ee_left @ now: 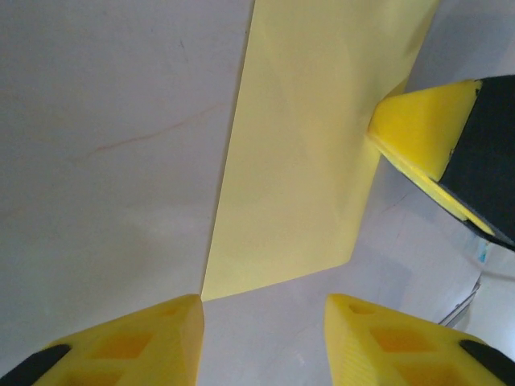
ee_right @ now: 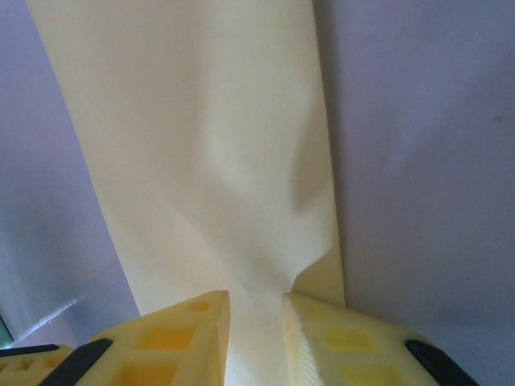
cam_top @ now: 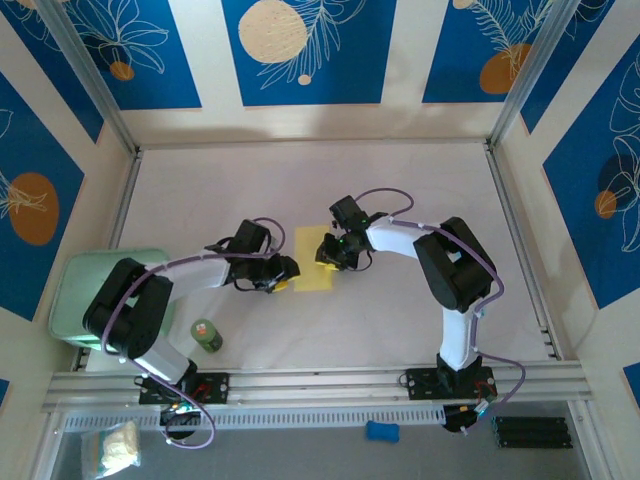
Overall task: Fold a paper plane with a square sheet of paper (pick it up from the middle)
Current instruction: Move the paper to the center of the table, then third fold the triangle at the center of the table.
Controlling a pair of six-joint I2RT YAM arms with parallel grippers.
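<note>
The left arm (cam_top: 150, 300) reaches from its base at 7 o'clock up and across toward the middle of the worktop (cam_top: 400, 180), forearm nearly level. Its left tool (cam_top: 285, 272) is low at the paper's (cam_top: 312, 262) 8 o'clock corner. The right arm (cam_top: 455, 270) rises from its base at 5 o'clock, bends at the elbow and runs back toward 9 o'clock. This puts the right tool (cam_top: 332, 255) over the paper's 3 o'clock edge.

In the left wrist view the left tool (ee_left: 264, 305) is spread, with bare worktop showing between its fingers (ee_left: 137, 342). It holds nothing, and the near corner of the paper (ee_left: 298, 161) lies just beside one fingertip. At 2 o'clock in that view, a yellow finger of the right tool (ee_left: 418, 129) touches the paper's far edge.

In the right wrist view the right tool (ee_right: 256, 299) is nearly pressed together, with only a narrow gap left. The paper (ee_right: 209, 145) runs up into that gap and puckers against the finger (ee_right: 322, 338) at 5 o'clock. Whether it is actually pinched cannot be told.

The paper is a pale-yellow oblong with faint creases, lying flat near the worktop's centre.

A pale-green bin (cam_top: 85, 280) sits at the worktop's 8 o'clock edge, partly under the left arm, so its contents cannot be made out. A small green bottle (cam_top: 206, 335) stands just beside it, toward 4 o'clock.
</note>
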